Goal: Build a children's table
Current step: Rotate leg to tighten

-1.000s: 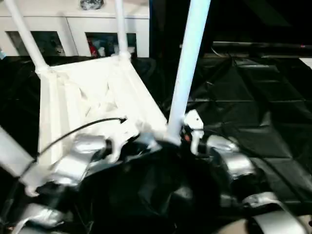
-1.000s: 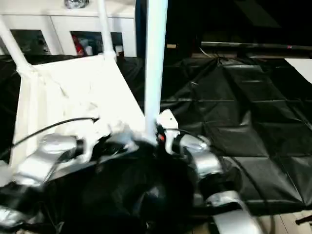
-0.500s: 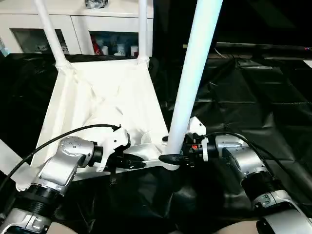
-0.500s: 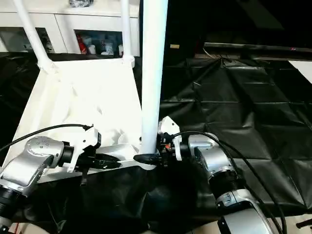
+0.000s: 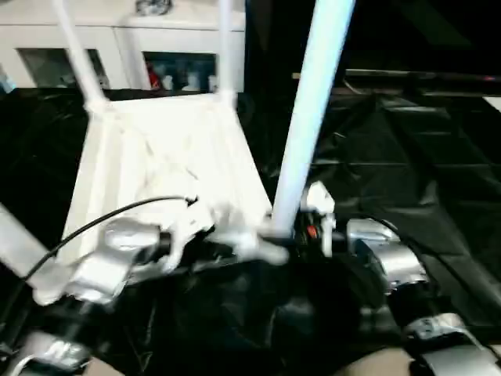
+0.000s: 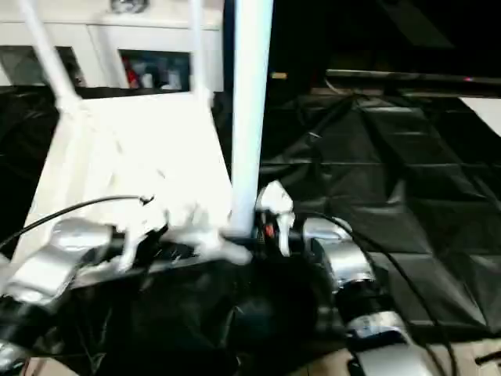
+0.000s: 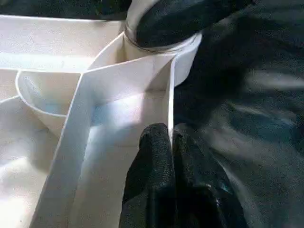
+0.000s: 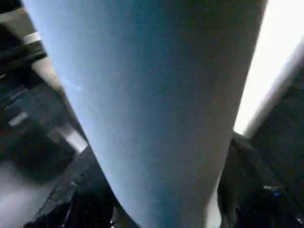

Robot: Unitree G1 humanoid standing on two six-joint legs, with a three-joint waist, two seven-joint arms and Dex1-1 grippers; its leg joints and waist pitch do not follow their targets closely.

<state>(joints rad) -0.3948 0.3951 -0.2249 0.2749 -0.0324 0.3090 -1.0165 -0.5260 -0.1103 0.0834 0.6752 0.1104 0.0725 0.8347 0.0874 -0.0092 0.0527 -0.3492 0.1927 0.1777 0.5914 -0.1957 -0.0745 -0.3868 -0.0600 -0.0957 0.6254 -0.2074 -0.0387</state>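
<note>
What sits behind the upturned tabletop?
Behind the tabletop stands a white glass-door cabinet, its shelves holding small items too blurred to name. Two far legs cover parts of it.

The tabletop (image 5: 156,149) is looking like smooth white plastic, its thin ribs (image 7: 80,109) catching a soft sheen. The near leg (image 5: 309,110) is showing as a smooth white tube with a faint gloss. The black sheet (image 5: 407,149) under everything is lying creased and wrinkled, shining like thin plastic film. The forearms (image 5: 387,262) are gleaming like silver metal. The left gripper (image 7: 171,137) is showing matt black, rubbery fingers (image 7: 154,161). The far cabinet (image 5: 117,47) is looking painted white with glass doors.
</note>
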